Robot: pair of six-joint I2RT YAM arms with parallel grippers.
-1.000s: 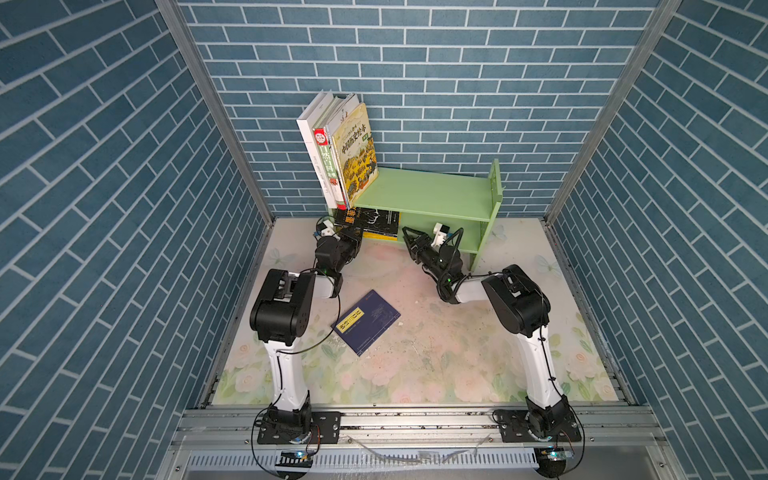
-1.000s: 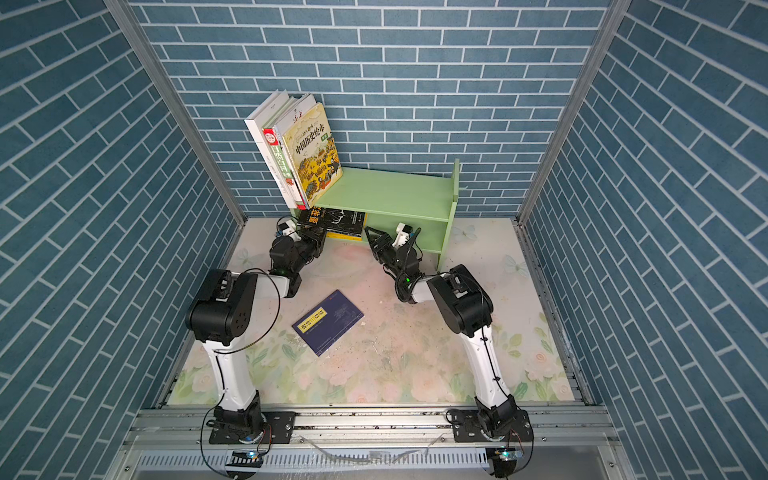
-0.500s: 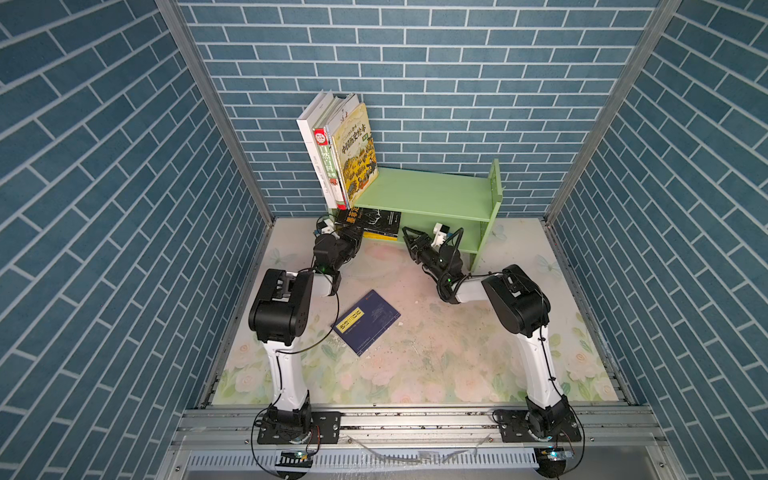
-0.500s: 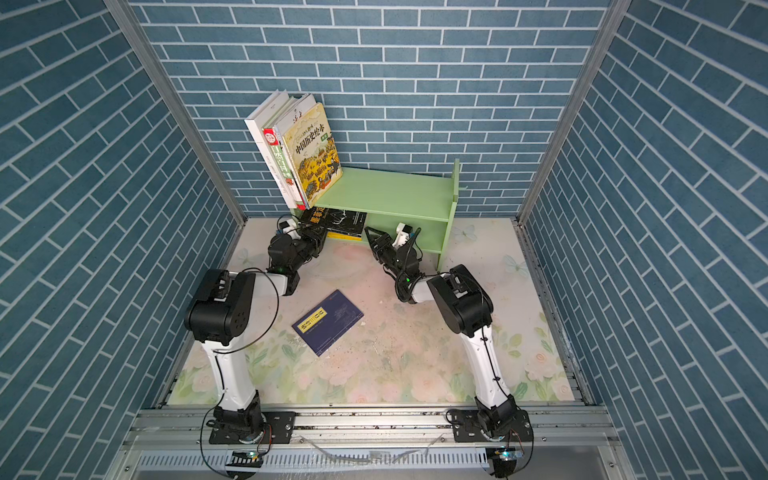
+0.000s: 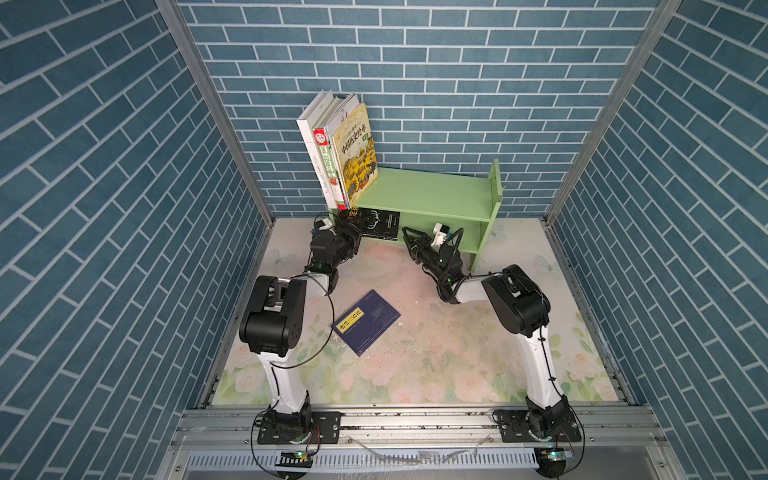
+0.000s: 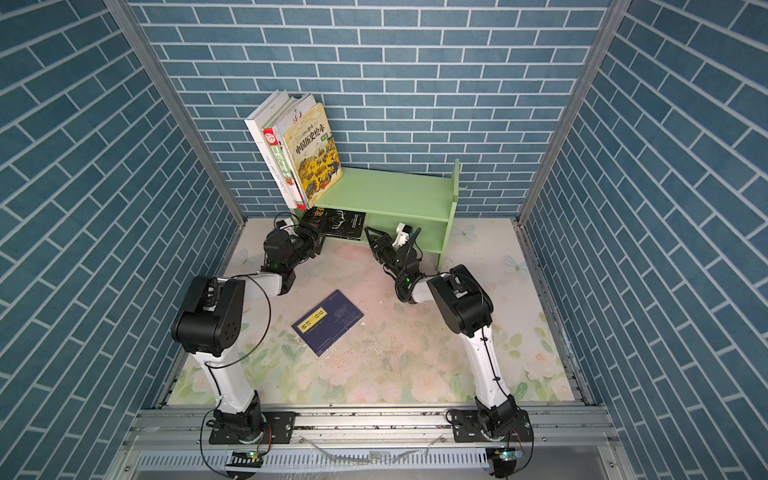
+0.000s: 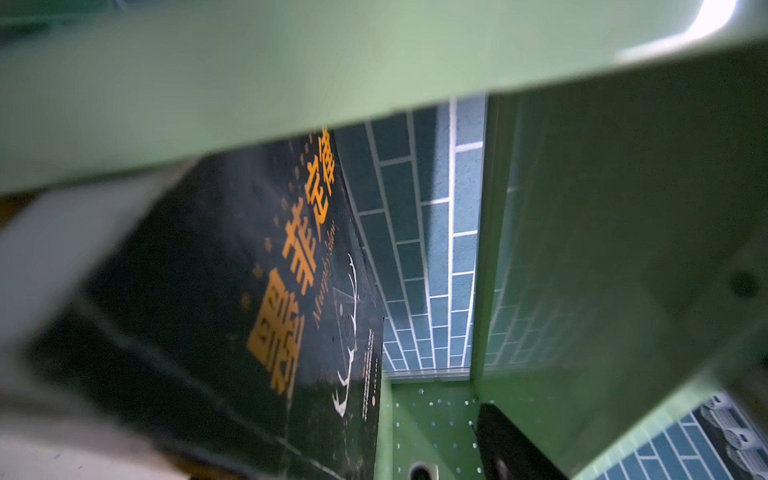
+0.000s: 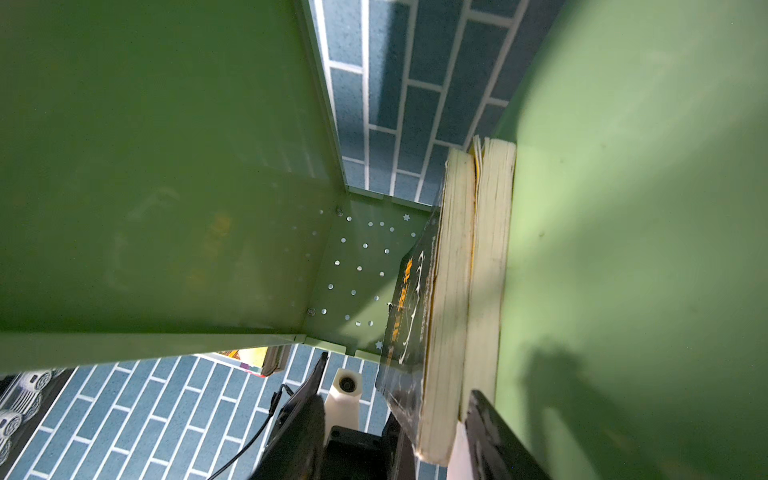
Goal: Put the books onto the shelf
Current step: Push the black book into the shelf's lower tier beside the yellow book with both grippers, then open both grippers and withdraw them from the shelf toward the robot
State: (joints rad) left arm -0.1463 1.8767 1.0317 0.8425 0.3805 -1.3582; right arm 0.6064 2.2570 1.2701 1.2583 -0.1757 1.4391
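Observation:
The green shelf (image 5: pixel 432 193) (image 6: pixel 395 191) stands at the back wall. Several books (image 5: pixel 340 153) (image 6: pixel 299 149) stand leaning at the left end of its top tier. A black book (image 5: pixel 376 222) (image 6: pixel 338 220) (image 7: pixel 199 291) lies flat on the lower tier, sticking out in front. It rests on a second book (image 8: pixel 486 270), of which only the page edges show. My left gripper (image 5: pixel 353 232) (image 7: pixel 386 432) is open at the black book's left front corner. My right gripper (image 5: pixel 409 237) (image 8: pixel 397 374) stands open, straddling the stack's right front corner without pinching it. A navy book (image 5: pixel 365 322) (image 6: pixel 328 322) lies flat on the mat between the arms.
Blue brick walls close in the left, right and back, with metal posts (image 5: pixel 216 108) at the back corners. The shelf's perforated side panel (image 5: pixel 494 187) rises at its right end. The floral mat (image 5: pixel 436 357) runs to the metal rail at the front.
My left gripper's jaws have opened and let go of the black book, which stays on the lower tier. The right arm has not moved.

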